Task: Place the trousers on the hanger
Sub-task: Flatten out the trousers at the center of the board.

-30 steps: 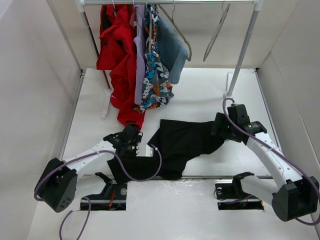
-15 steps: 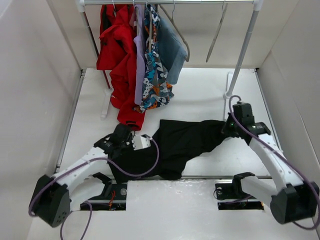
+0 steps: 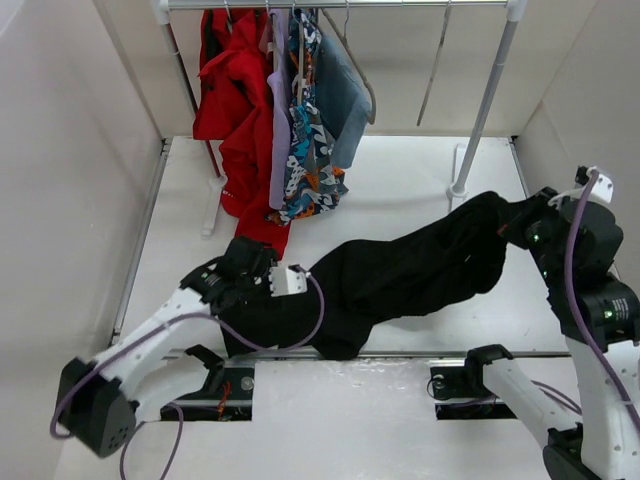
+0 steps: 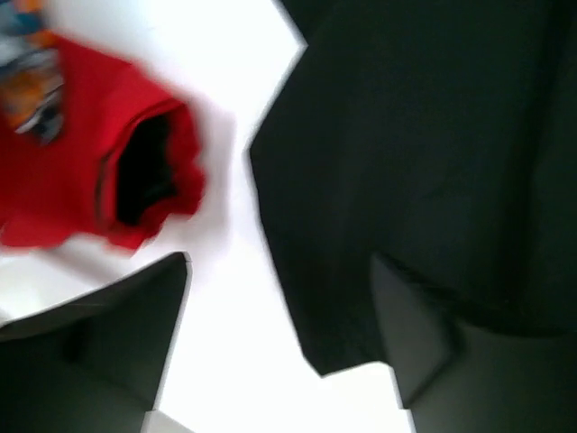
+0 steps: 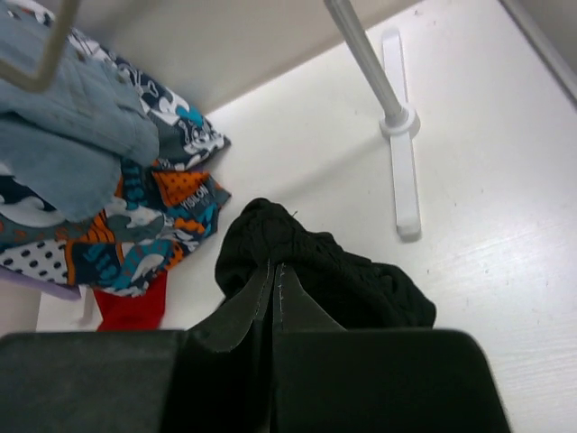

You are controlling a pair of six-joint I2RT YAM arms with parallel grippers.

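— Two grippers in play; which one has the trousers (image 3: 400, 280)?

— The right gripper (image 5: 274, 271). Its fingers are pressed together on one bunched end, and the black cloth humps up just beyond their tips.

— And the rest of the garment?

— It runs away from that grip in one long black band, down across the table (image 3: 400, 170) toward the left gripper (image 4: 279, 266). The far end lies spread flat beneath that gripper.

— So the left one holds it too?

— No. Its jaws stand wide apart, with bare white table showing between them. The edge of the trousers lies under the finger on the right of the wrist view. Beyond the other finger sits the cuff of a red garment (image 4: 81, 180).

— Where is the hanger (image 3: 433, 65)?

— On the rail (image 3: 340, 4), seen almost edge-on. It is above and beyond the right gripper, well apart from it, and farther still from the left. Neither gripper touches it, and the trousers stop short of it.
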